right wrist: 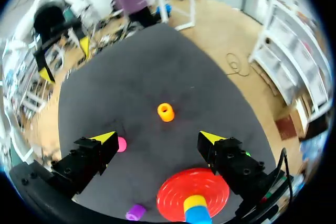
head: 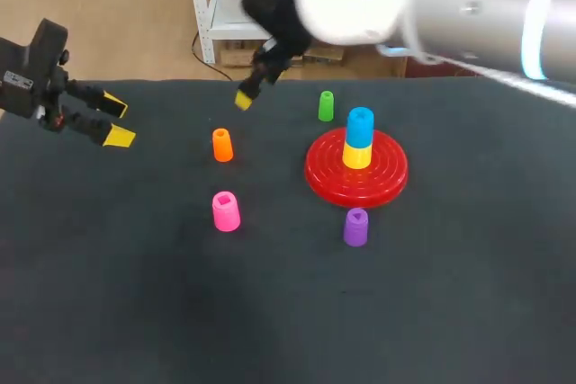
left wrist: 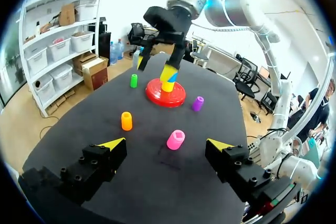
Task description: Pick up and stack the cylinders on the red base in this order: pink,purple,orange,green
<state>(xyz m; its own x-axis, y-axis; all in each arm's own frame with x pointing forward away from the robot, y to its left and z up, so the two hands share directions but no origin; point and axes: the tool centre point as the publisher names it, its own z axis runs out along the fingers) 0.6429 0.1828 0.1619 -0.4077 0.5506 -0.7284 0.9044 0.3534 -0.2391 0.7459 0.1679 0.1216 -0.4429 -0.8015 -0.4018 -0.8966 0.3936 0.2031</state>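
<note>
Cylinders (head: 226, 211): six; red base (head: 391, 174): one.

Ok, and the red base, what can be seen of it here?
The red base is a round, glossy, plastic-looking disc with concentric ridges. It lies flat on the dark table. A yellow cylinder stands upright at its centre with a blue cylinder stacked on top. The purple cylinder stands just off its rim, not touching it. Nothing else rests on the base.
</note>
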